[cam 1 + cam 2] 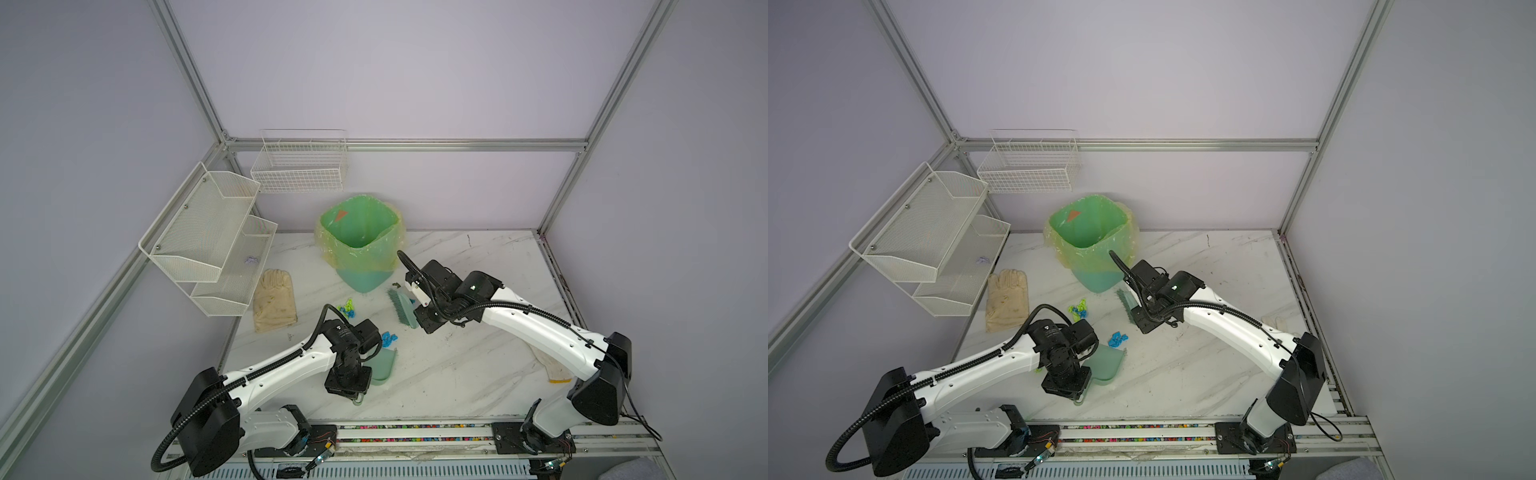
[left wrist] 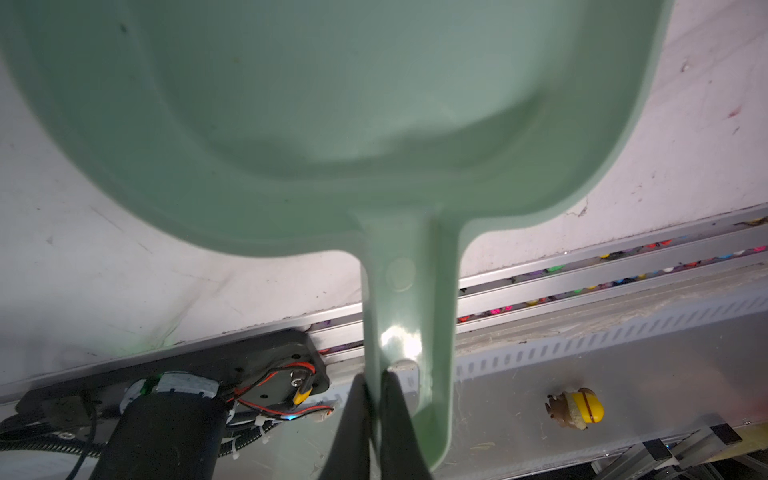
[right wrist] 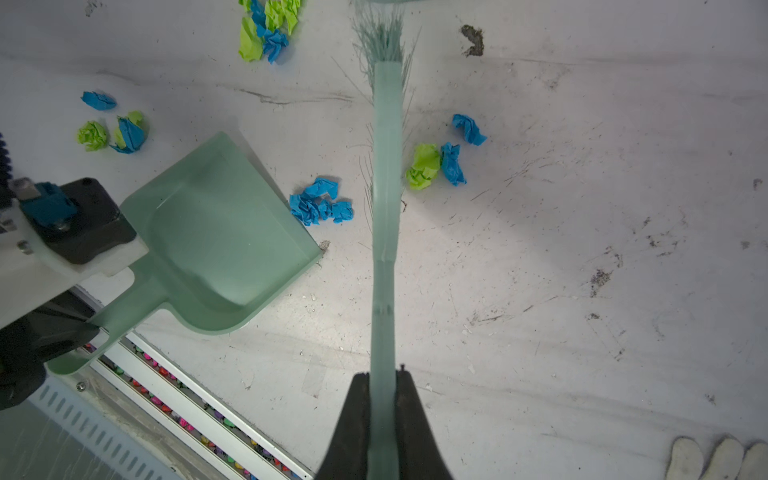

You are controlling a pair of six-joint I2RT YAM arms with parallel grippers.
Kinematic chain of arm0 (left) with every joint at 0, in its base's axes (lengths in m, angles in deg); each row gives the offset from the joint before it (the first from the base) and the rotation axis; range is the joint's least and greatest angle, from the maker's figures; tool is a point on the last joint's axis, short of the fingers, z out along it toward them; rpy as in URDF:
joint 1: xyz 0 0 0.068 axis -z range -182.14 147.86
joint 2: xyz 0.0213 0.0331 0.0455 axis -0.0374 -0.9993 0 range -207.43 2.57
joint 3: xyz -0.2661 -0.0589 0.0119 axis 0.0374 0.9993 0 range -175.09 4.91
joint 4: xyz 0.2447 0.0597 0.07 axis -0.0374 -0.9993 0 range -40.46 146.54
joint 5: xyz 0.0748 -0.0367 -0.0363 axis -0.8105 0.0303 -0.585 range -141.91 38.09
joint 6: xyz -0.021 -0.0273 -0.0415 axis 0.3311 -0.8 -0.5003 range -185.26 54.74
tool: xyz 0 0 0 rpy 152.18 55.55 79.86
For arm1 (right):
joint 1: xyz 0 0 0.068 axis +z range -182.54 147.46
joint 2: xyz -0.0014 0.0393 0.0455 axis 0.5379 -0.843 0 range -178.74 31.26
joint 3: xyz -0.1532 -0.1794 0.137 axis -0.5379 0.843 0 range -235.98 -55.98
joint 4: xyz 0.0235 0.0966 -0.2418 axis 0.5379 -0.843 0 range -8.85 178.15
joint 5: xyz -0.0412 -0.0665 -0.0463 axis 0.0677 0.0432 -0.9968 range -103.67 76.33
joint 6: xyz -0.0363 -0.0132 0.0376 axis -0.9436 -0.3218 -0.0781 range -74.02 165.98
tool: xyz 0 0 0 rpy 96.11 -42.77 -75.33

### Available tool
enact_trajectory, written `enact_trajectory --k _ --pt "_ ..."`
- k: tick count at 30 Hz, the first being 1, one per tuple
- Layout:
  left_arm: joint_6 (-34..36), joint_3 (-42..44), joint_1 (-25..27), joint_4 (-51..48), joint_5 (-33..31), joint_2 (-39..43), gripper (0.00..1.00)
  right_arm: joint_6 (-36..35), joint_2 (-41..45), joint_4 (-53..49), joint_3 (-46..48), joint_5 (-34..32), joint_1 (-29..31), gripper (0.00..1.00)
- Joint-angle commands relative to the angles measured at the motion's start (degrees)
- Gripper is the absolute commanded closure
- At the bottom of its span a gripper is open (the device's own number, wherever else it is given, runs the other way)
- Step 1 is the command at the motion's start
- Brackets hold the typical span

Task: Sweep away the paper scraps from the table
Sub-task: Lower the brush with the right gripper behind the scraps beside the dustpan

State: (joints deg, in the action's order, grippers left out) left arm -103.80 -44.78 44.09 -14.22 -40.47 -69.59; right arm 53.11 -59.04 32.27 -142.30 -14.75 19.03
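Your left gripper [image 2: 374, 388] is clamped on the dustpan [image 3: 216, 232] handle, and your right gripper [image 3: 384, 376] is clenched on the brush [image 3: 386, 187] handle. The scraps [image 3: 129, 135] lie loose on the table [image 3: 540, 291]. In a top view, a blue clump [image 1: 388, 338] sits just beside the dustpan's lip at its 12 o'clock, a mixed clump [image 1: 347, 308] at 11, the brush at 1. The right wrist view shows a far cluster [image 3: 440, 164] just beyond the brush. Seat the lip flat and hold it steady. Set the bristles behind that cluster and draw toward 6 o'clock in short, low strokes so light wads don't skip aside.
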Motion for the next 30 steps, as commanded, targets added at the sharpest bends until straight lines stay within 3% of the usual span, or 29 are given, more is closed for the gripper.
enact_trajectory --k 1,16,21,30 --pt "-1.5 2.3 0.1 1.3 -1.2 -0.2 1.0 -0.8 -0.3 1.2 0.2 0.8 0.6 1.0" --pt "-1.8 3.1 0.9 1.1 0.8 1.1 1.0 -0.7 -1.0 1.7 0.1 0.2 0.9 1.0" --pt "-1.5 5.1 1.1 3.0 0.4 0.1 1.0 -0.8 -3.2 -0.1 -0.6 -3.8 1.8 1.0" --pt "-0.5 3.5 1.2 4.4 1.0 -2.3 1.0 -1.4 -6.0 -1.0 -2.9 -4.9 3.4 1.0"
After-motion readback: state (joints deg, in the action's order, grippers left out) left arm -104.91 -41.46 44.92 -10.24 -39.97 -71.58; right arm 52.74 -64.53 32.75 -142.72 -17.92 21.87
